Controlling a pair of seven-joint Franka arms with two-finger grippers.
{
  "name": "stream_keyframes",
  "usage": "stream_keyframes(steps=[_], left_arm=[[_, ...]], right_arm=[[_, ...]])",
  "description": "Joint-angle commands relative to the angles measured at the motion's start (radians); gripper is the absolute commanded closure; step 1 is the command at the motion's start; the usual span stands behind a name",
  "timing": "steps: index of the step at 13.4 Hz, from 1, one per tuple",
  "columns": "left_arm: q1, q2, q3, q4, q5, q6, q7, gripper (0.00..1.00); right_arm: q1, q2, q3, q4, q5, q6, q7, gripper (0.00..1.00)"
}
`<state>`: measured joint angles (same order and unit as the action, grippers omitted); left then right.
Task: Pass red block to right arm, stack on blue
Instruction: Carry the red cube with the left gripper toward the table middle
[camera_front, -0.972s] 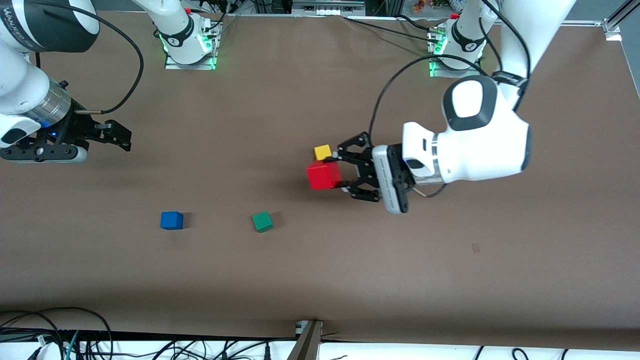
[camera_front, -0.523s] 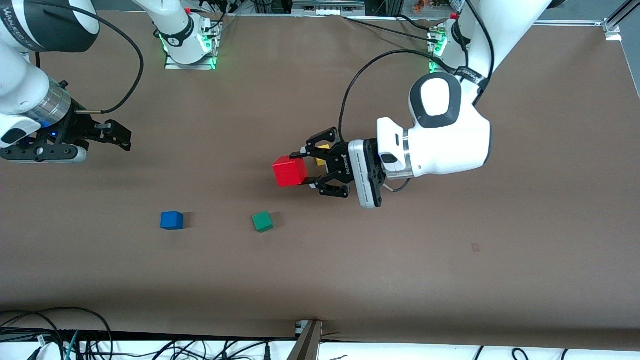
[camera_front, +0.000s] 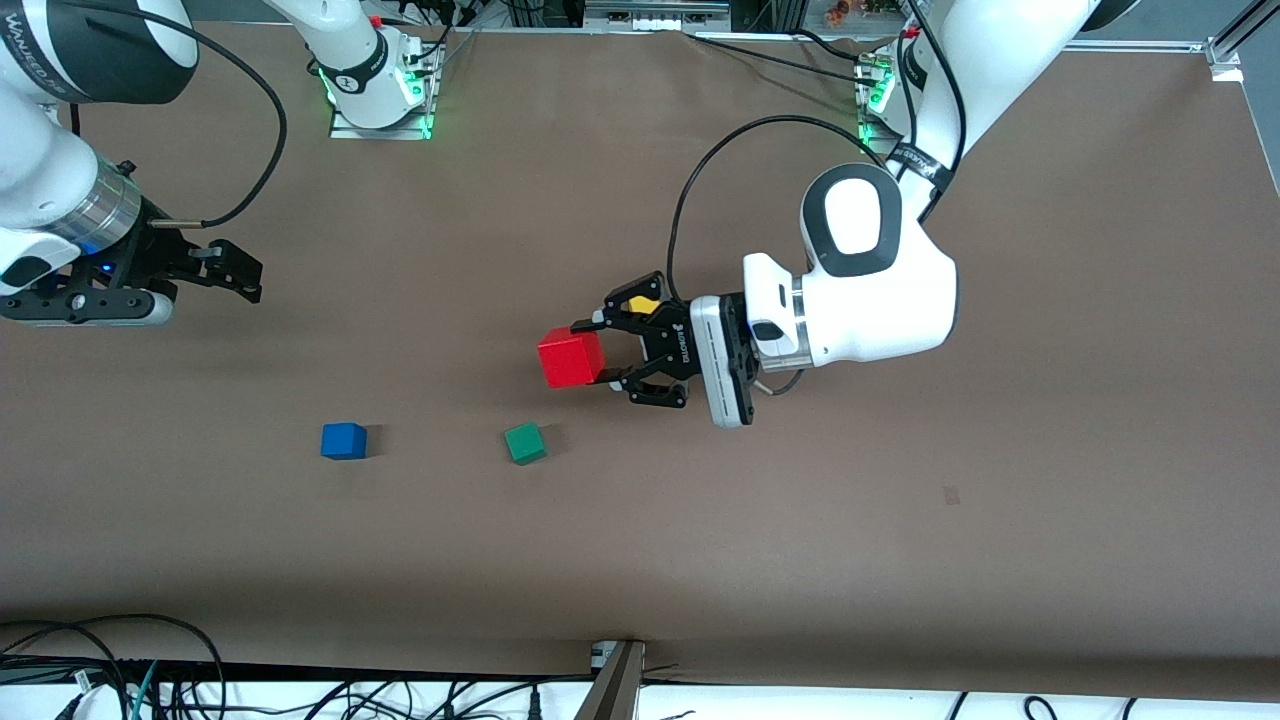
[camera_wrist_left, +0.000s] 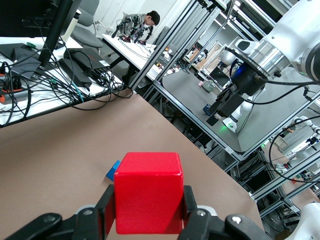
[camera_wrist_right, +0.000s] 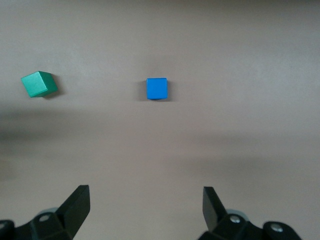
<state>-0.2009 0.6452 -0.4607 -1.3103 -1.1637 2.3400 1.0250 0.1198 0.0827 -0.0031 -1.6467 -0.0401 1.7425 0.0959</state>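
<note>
The right end effector (camera_front: 245, 272) waited with jaws wide over the right arm's end of the surface (camera_front: 1050, 520), ready to receive. The blue block (camera_front: 344, 441) lay beside the green block (camera_front: 525, 443). Over mid-surface, the left end effector (camera_front: 600, 352) held the red block (camera_front: 570, 359), carried closer to the right arm than a second earlier.
</note>
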Motion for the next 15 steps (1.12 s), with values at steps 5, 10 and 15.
stream_keyframes(steps=[5, 10, 15], left_arm=[[-0.008, 0.013, -0.001, 0.014, -0.155, 0.012, 0.147, 1.00], [-0.014, 0.016, -0.001, 0.013, -0.157, 0.012, 0.149, 1.00], [-0.018, 0.016, -0.001, 0.008, -0.157, 0.012, 0.150, 1.00]], right_arm=[[0.030, 0.011, 0.011, 0.021, -0.046, 0.031, 0.015, 0.00], [0.035, 0.058, 0.011, 0.041, 0.020, 0.074, -0.001, 0.00], [0.055, 0.095, 0.012, 0.044, 0.057, -0.038, -0.027, 0.00]])
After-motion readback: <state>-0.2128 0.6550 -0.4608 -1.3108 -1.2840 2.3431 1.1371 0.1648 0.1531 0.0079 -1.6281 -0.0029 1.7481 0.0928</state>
